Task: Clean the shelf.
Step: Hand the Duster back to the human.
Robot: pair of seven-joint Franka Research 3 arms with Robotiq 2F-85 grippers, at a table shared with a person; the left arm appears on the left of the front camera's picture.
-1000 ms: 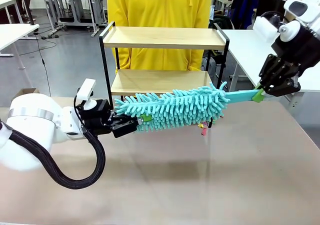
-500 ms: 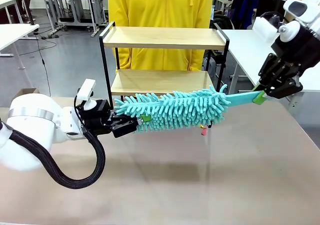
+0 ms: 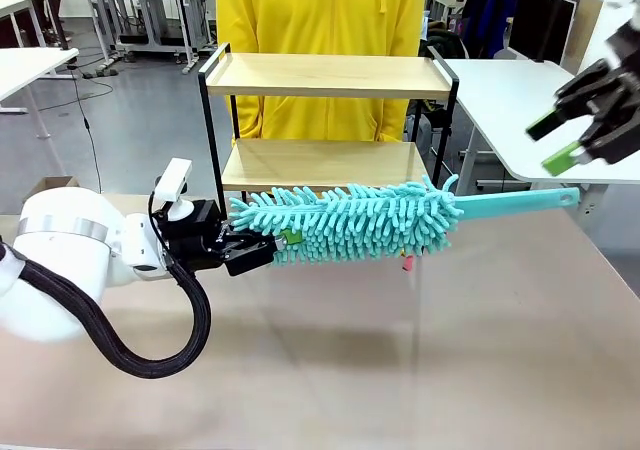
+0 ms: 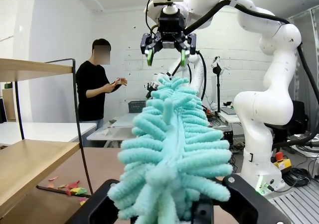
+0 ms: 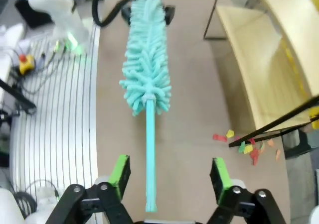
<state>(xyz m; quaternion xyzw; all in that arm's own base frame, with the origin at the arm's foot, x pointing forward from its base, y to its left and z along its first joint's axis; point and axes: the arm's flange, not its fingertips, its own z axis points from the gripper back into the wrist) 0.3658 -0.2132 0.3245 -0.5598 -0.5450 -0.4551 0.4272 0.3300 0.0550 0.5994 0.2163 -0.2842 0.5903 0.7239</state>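
Here the duster [image 3: 345, 220] hung level in front of the shelf [image 3: 325, 75], held at one end alone. The left gripper [image 3: 262, 250] was clamped on the fluffy tip of the duster, its fingers buried in the teal strands. In the left wrist view the strands rose straight out from between those fingers [image 4: 249, 194]. The right gripper [image 3: 570, 135] stood up and to the right of the handle [image 3: 515, 203], its jaws spread wide and holding nothing. From the right wrist view the handle [image 5: 149, 149] ran up the gap between the green pads [image 5: 120, 170], touching neither.

The shelf stood at the far edge of the table [image 3: 400, 370], with a person in a yellow top [image 3: 320, 20] directly behind it. Both wooden boards looked bare in the front view. A few small coloured scraps [image 5: 244, 144] lay on the table by the foot of the black frame, just beside the lower board [image 5: 254, 69].

This looked like a handover between the arms, with the right gripper having let go, and the wiping itself seemed already done. The grip on soft strands looked weak, and the long handle could sag or swing. The next move probably called for the right arm to draw away while the left arm kept holding the duster still. Any further sweep would need care to clear the thin side rails [image 3: 212, 130].
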